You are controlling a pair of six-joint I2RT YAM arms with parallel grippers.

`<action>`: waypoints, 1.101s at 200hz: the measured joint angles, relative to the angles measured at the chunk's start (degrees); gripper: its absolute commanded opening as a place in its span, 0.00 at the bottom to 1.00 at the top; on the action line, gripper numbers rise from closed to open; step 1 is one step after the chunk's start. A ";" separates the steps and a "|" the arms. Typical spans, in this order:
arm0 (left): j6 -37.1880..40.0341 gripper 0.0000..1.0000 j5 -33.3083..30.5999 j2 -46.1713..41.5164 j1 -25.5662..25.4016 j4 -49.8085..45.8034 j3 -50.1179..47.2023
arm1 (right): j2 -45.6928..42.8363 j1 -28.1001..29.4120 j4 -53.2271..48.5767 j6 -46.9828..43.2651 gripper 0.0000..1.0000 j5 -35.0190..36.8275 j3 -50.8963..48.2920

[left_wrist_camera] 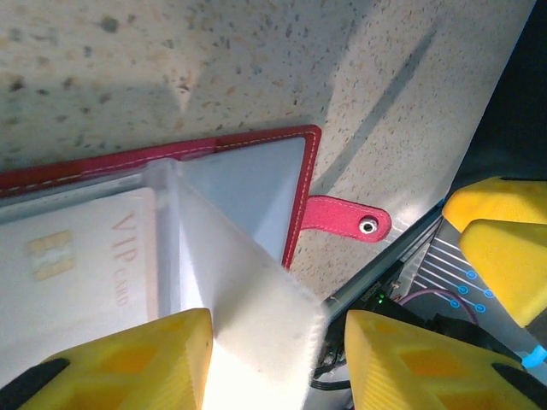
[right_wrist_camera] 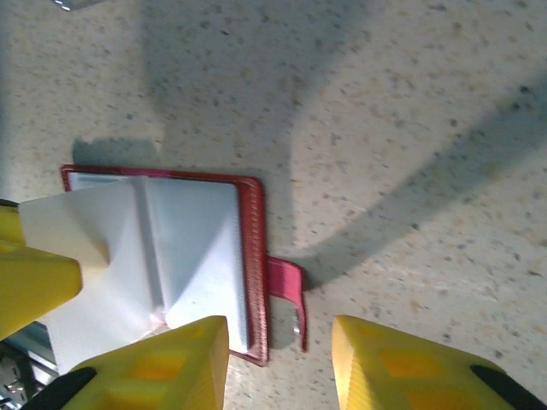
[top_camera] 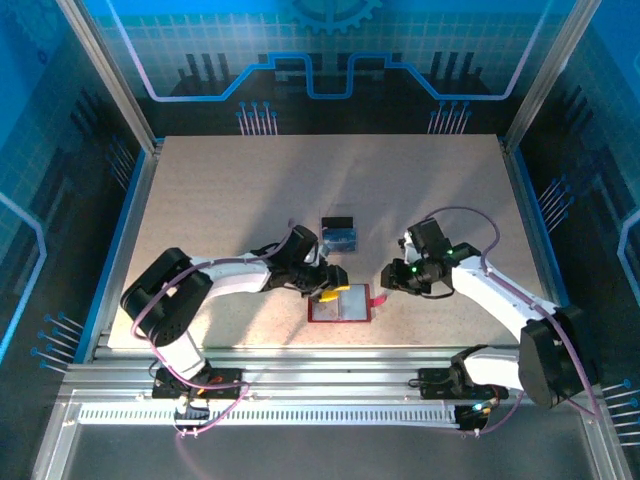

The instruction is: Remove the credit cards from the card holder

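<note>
Left pincer (left_wrist_camera: 273,342) straddles a pale flap (left_wrist_camera: 244,273) of the card holder (left_wrist_camera: 214,145), grip unclear; right pincer (right_wrist_camera: 279,350) gapes; VIP card (left_wrist_camera: 81,273) pocketed.

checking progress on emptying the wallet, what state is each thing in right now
card holder: open flat on the table
vip card: tucked in a holder pocket
pale sheet: lifted, tilted, between the left fingers; card or flap unclear
black card: out, flat on table
blue card: out, beside the black one
left fingers: apart
right fingers: apart, empty, by the red tab
</note>
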 measured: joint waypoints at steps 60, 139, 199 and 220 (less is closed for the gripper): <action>0.00 0.54 0.33 5.09 -2.27 -0.17 4.48 | 0.72 -0.48 1.42 -0.52 0.37 -2.71 -3.52; 0.00 0.55 0.35 7.23 -2.54 -0.57 5.53 | 4.09 -0.48 6.73 -0.04 0.29 -6.08 -5.92; 0.02 0.54 0.31 7.50 -2.54 -0.96 5.95 | 5.40 -0.48 9.68 0.79 0.09 -7.87 -6.47; 0.02 0.54 0.28 6.95 -2.23 -1.66 5.95 | 5.60 -0.46 10.47 1.03 0.07 -8.59 -6.51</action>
